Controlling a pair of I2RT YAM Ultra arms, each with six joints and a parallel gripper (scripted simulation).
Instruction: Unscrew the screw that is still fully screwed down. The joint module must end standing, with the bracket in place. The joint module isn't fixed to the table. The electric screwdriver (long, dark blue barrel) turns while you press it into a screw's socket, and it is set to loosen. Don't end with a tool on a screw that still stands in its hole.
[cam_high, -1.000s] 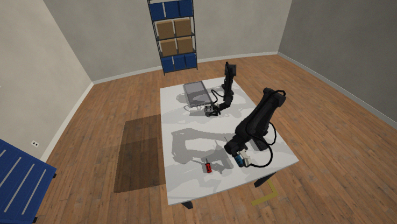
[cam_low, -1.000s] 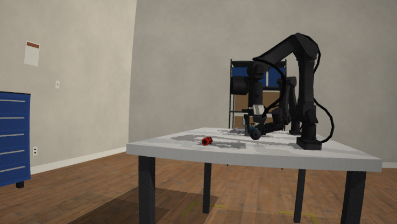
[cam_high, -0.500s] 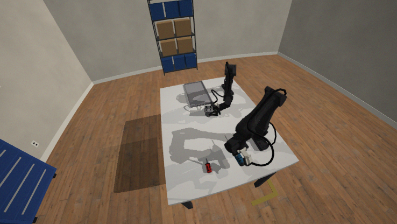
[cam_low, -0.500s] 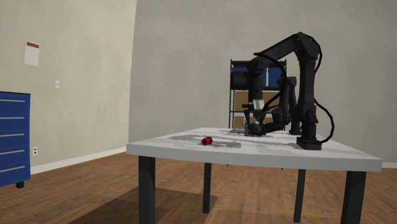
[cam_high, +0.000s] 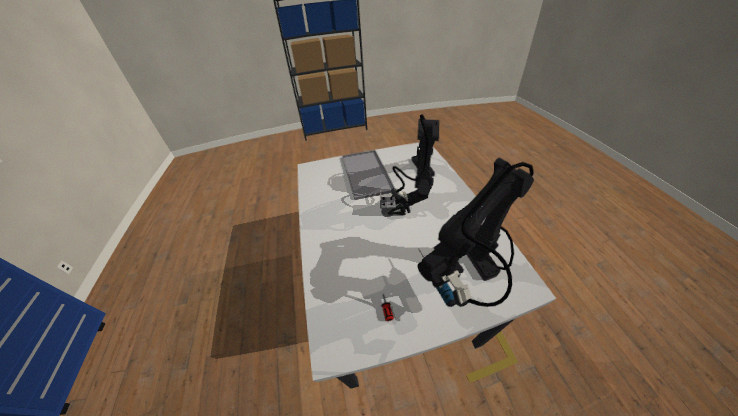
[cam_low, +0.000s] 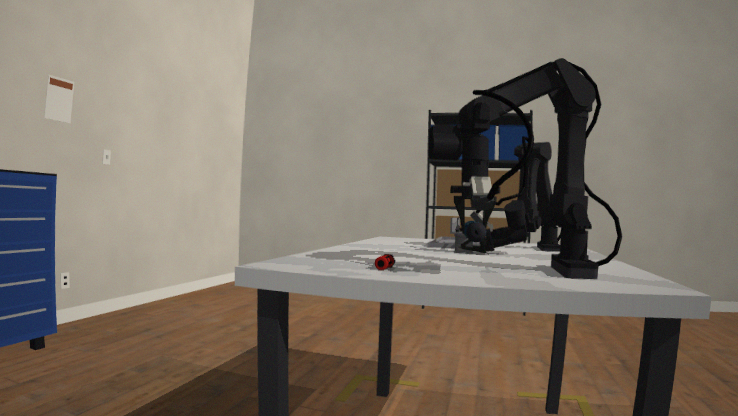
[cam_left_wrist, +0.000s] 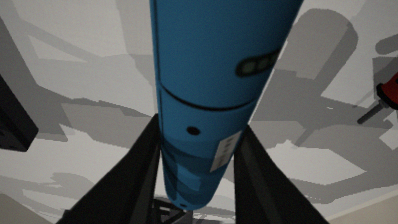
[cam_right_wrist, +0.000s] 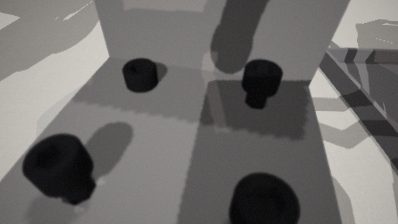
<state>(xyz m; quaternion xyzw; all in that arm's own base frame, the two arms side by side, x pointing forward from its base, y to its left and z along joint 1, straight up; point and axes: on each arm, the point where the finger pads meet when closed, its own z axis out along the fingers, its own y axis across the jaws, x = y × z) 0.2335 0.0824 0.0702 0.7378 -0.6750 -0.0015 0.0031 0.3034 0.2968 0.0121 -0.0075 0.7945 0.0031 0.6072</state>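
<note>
My left gripper (cam_high: 448, 292) is shut on the electric screwdriver (cam_left_wrist: 212, 95), a dark blue barrel that it holds above the table's near right part; it also shows in the exterior view (cam_low: 472, 224). The joint module (cam_high: 388, 209) stands at the far middle of the table, and my right gripper (cam_high: 400, 202) is around its body. In the right wrist view its grey bracket (cam_right_wrist: 200, 135) carries four black screws. The far left screw (cam_right_wrist: 141, 74) sits low. The far right screw (cam_right_wrist: 261, 81) and the near left screw (cam_right_wrist: 58, 168) stand raised. The near right screw (cam_right_wrist: 264, 201) is cut off.
A red-handled manual screwdriver (cam_high: 387, 311) lies on the near part of the table, left of my left gripper. A flat grey tray (cam_high: 365, 173) lies at the far end behind the module. The arm bases stand along the right edge.
</note>
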